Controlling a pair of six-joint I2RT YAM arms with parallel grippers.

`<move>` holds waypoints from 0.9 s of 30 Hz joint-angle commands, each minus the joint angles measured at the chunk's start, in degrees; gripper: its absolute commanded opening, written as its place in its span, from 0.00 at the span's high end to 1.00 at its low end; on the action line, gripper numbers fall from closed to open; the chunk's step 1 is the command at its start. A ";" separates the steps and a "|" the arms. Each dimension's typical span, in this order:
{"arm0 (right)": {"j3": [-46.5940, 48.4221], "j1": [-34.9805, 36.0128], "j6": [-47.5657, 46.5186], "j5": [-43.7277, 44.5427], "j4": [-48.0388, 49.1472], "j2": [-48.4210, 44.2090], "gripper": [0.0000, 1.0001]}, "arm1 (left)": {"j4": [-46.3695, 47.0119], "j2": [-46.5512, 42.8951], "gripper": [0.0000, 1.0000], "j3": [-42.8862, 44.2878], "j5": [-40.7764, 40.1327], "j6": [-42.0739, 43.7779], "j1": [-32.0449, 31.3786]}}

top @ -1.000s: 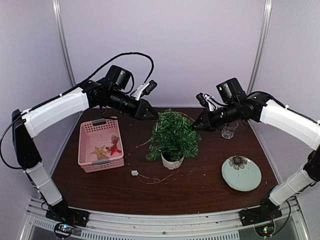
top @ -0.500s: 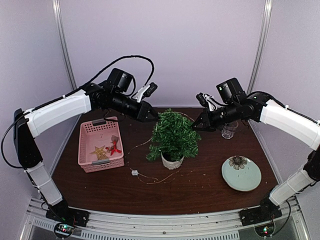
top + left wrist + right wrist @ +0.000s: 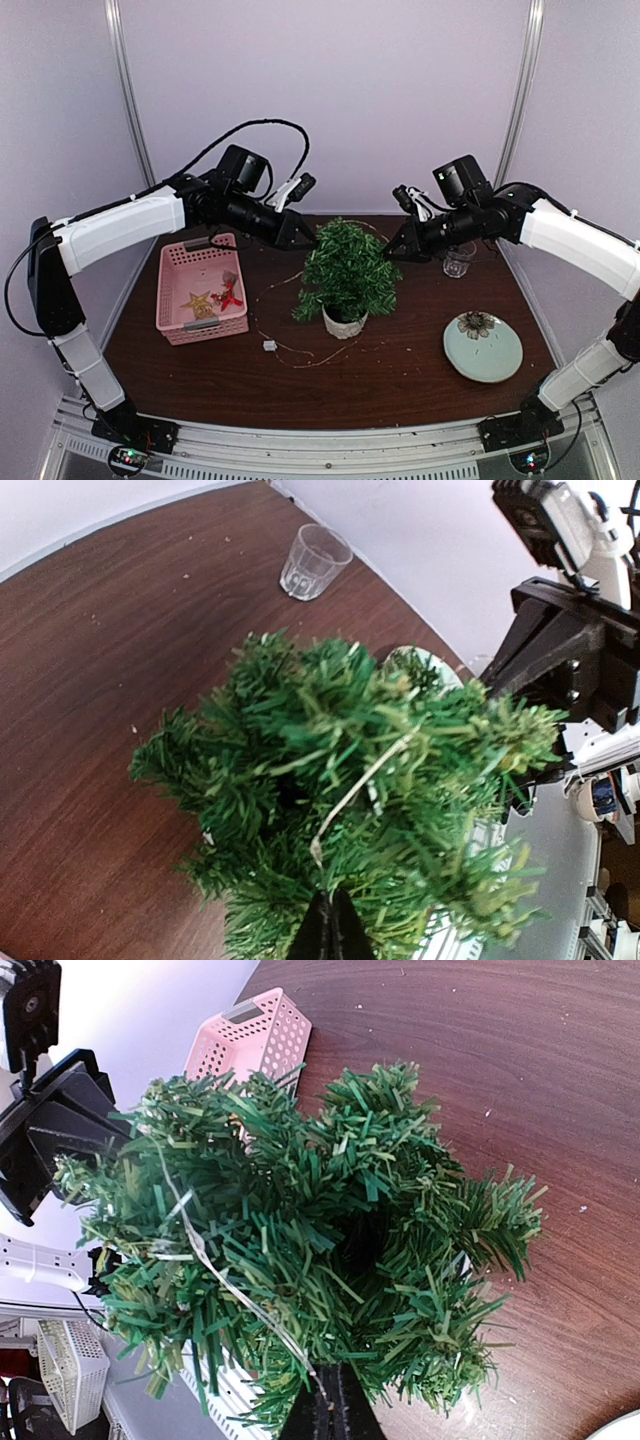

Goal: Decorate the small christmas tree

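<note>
The small christmas tree [image 3: 347,268] stands in its white pot [image 3: 343,322] mid-table; it fills the left wrist view [image 3: 350,800] and the right wrist view [image 3: 300,1240]. A thin light string [image 3: 300,355] trails from the table up over the tree top [image 3: 365,780] [image 3: 220,1280]. My left gripper [image 3: 310,240] is at the tree's upper left, shut on the string [image 3: 331,920]. My right gripper [image 3: 390,252] is at the tree's upper right, shut on the string's other part [image 3: 330,1405].
A pink basket [image 3: 200,288] at left holds a gold star [image 3: 198,302] and a red ornament [image 3: 231,293]. A clear glass [image 3: 458,262] stands behind the right gripper. A pale green plate [image 3: 483,347] with a flower ornament [image 3: 476,323] lies front right.
My left gripper has moved slightly down toward the tree top and just shut on the string. The right arm has barely moved.
</note>
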 commanded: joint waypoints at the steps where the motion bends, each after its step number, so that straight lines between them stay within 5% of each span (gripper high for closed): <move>1: 2.00 -0.32 0.45 1.30 0.98 -0.81 1.00 | 5.39 -1.93 1.00 0.21 2.16 -0.48 0.25; 11: 4.17 -1.30 3.04 1.94 0.54 -0.38 1.00 | 3.19 0.46 1.00 7.40 -2.62 -4.57 3.19; 27: 4.39 -1.53 2.64 -0.11 -4.09 2.66 1.00 | 0.92 4.67 1.00 6.72 0.27 -4.98 3.24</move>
